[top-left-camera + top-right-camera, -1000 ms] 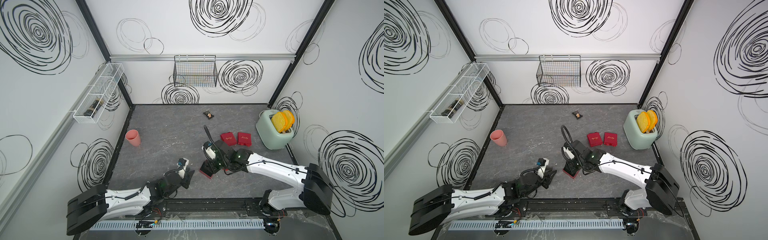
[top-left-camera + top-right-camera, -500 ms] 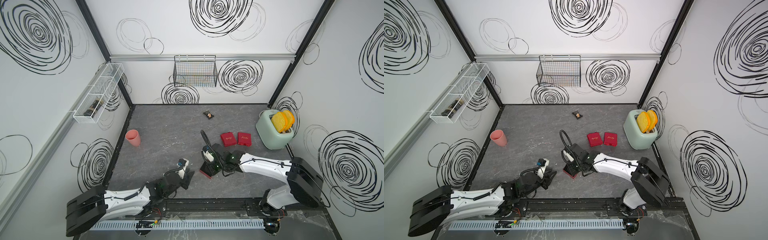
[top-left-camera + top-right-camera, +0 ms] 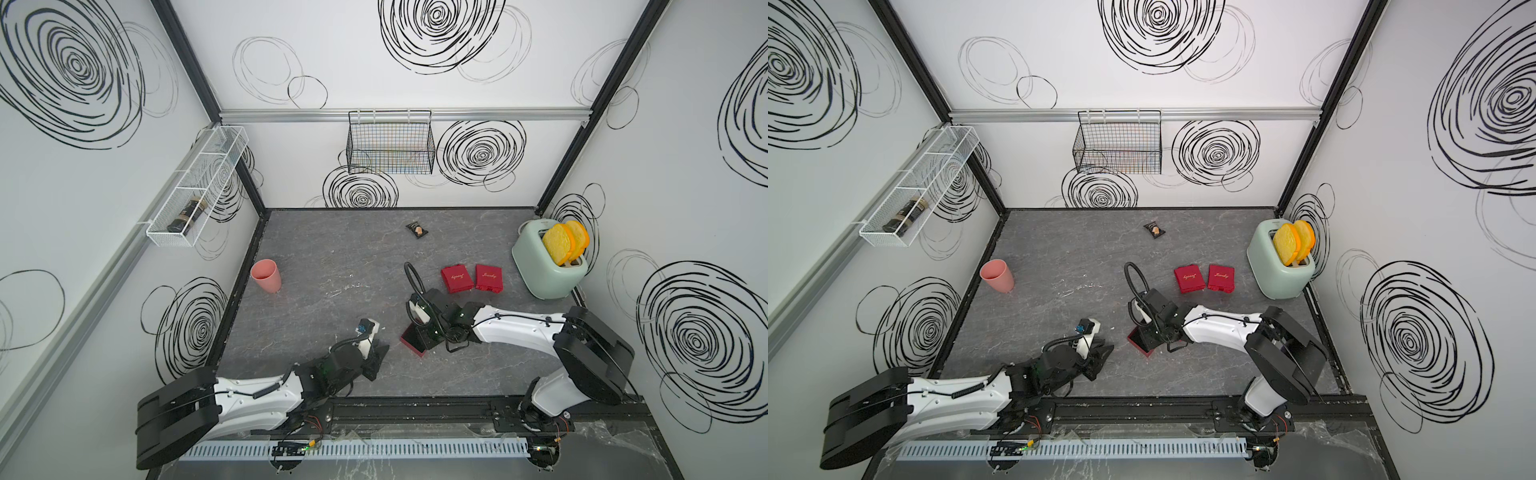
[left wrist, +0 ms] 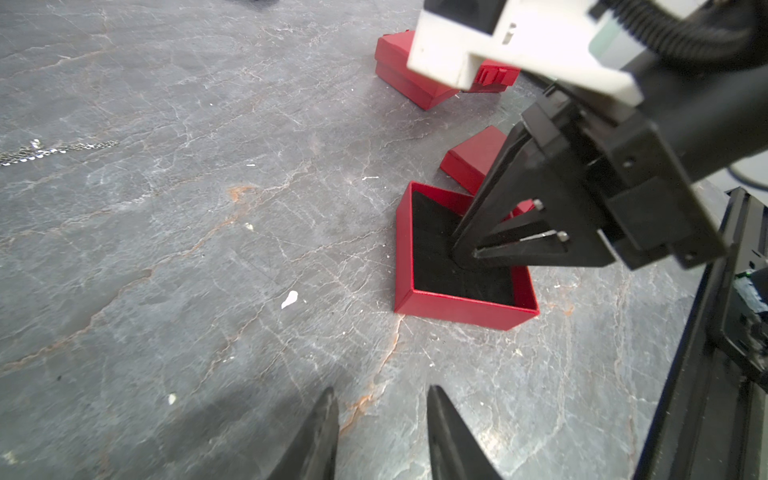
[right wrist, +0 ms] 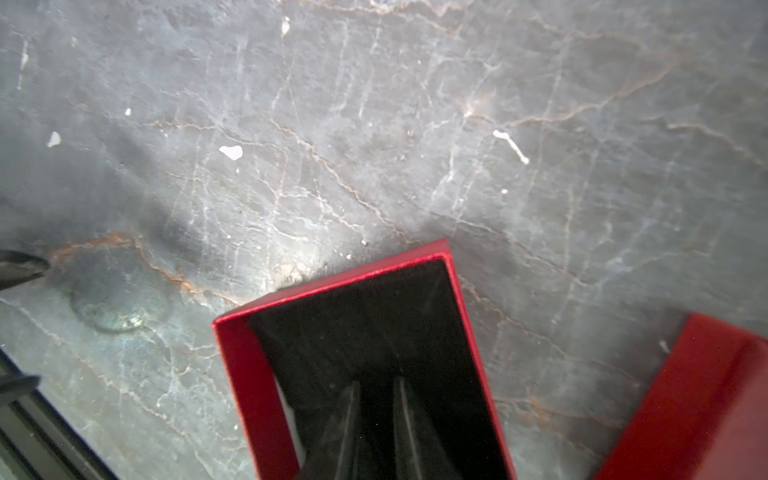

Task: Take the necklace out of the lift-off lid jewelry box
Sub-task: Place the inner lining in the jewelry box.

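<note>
My right pincer (image 5: 376,380) stands inside the open red square jewelry box (image 5: 245,365), with its tips down on the black lining. Its two fingers are almost together. Only a narrow gap is between them, and I see nothing caught in it, so this pincer holds nothing. In both top views the same pincer (image 3: 426,337) (image 3: 1148,340) covers a part of the box (image 3: 411,343).

Just beside the box lies the flat red lid (image 4: 469,160), taken off and resting on the grey marbled surface (image 4: 208,249).

My left pincer (image 4: 380,395) hangs low over the surface, near the box but not touching it. Its fingers are partly open and empty.

The thin silvery chain necklace (image 4: 54,149) is not in the box. It lies stretched out on the surface, out to the left of the box, well apart from my right pincer and also well apart from my left one. In the top views it is too fine for me to mark it surely.

Farther out, two closed red boxes (image 3: 457,279) (image 3: 489,277) lie side by side beyond my right arm. Near them stands a mint green toaster (image 3: 544,274) with yellow slices. A pink plastic cup (image 3: 266,276) stands at the left edge of the surface.
</note>
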Controlling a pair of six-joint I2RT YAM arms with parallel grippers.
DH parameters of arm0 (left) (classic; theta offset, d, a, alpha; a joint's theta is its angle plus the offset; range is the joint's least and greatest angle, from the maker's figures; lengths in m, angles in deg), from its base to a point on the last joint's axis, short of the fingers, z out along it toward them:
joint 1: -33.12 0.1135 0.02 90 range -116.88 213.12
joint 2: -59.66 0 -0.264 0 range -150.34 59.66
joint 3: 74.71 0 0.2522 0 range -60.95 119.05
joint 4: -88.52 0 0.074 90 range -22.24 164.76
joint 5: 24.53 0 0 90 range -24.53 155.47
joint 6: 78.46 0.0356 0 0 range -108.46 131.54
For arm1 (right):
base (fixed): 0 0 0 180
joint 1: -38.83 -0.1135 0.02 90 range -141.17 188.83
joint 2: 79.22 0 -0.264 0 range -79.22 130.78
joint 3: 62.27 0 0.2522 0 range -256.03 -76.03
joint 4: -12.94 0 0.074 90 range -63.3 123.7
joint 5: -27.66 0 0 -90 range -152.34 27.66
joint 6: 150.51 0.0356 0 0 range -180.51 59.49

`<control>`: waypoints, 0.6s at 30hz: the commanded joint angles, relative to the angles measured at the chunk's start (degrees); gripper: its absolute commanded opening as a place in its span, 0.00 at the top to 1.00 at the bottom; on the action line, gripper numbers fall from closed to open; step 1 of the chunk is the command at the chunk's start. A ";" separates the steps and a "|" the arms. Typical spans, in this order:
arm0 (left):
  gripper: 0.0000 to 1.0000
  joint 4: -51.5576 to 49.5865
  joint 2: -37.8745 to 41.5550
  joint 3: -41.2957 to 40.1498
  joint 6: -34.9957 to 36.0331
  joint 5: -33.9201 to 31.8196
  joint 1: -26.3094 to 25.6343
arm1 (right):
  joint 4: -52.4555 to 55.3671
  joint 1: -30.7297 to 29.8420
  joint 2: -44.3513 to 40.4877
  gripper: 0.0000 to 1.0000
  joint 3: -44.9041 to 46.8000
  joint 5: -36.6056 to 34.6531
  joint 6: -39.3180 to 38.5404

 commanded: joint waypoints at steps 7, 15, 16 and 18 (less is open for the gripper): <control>0.61 3.13 -0.47 -0.06 -0.03 0.17 0.31 | 3.54 -0.68 -2.24 0.79 -1.69 -4.29 -0.40; 0.61 3.18 -0.48 0.01 0.17 0.42 0.31 | 3.77 0.35 -4.36 0.78 -4.69 -6.05 -0.90; 0.61 3.19 -0.47 -0.02 0.19 0.42 0.31 | 3.28 0.66 -4.07 0.78 -4.72 -5.86 -0.95; 0.61 3.11 -0.43 -0.11 0.15 0.42 0.29 | 2.27 1.10 -3.43 0.79 -4.55 -5.04 -1.01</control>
